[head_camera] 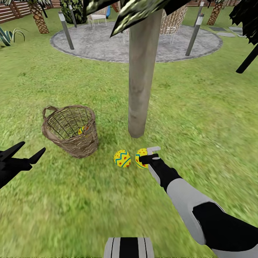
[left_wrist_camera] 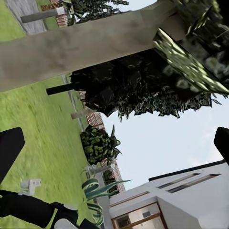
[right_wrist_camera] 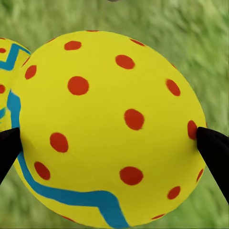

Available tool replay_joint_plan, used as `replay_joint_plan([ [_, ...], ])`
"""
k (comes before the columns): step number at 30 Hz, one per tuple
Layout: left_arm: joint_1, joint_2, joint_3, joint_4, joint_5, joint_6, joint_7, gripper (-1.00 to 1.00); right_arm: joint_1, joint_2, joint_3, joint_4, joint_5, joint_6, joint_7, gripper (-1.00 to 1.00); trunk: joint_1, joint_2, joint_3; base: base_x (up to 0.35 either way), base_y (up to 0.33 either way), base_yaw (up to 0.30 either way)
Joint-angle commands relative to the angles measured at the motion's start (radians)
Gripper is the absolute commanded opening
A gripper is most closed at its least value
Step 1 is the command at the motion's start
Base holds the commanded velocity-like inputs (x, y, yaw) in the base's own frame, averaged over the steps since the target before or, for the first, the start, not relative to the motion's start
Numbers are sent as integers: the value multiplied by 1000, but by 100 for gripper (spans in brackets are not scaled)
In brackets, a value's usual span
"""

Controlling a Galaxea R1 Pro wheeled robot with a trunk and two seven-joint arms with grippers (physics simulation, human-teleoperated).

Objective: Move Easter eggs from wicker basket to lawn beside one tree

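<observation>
Right gripper (head_camera: 148,156) clamps a yellow red-dotted egg (head_camera: 141,158) low over the green lawn (head_camera: 200,118), beside the pale grey-beige tree trunk (head_camera: 142,75). Second egg (head_camera: 122,158) alongside; third (head_camera: 83,130) inside the brown wicker basket (head_camera: 71,130). Left gripper (head_camera: 27,152) spread, holding nothing.
</observation>
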Motion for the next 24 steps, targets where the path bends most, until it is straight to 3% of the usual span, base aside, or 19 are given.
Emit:
replay_joint_plan([
  [1,-1,0,1,0,-1,4,-3,100,0,-1,8,-2,-4,7,-7,-100,0,-1,-5,0,0,0],
  [24,-1,0,0,0,-1,4,-3,100,0,1,8,-6,-3,8,-7,-100,11,-6,-94,0,0,0],
])
